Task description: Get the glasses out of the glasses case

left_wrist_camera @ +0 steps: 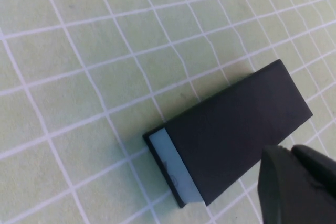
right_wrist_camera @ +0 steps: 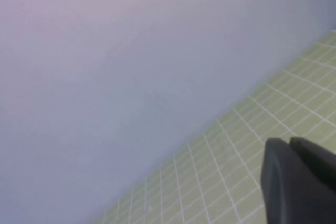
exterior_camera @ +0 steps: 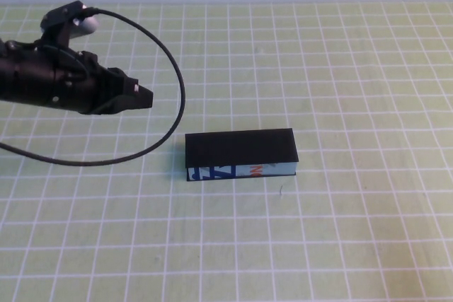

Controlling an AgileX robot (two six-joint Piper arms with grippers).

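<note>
Glasses case shut on the counter, my left hand hovering short of it.

The glasses case (exterior_camera: 241, 153) lies flat on the green gridded counter (exterior_camera: 340, 68) with its black lid down, so I cannot see the glasses; its printed white, blue and orange panel faces me. It sits ahead of and below my left hand (exterior_camera: 141, 97), a little apart from the fingertips, which point toward it with the fingers pressed together, holding nothing. A black cable (exterior_camera: 166, 54) loops off that arm. My right hand (right_wrist_camera: 299, 182) is well away, near the pale wall (right_wrist_camera: 131, 51), fingers together and empty.
</note>
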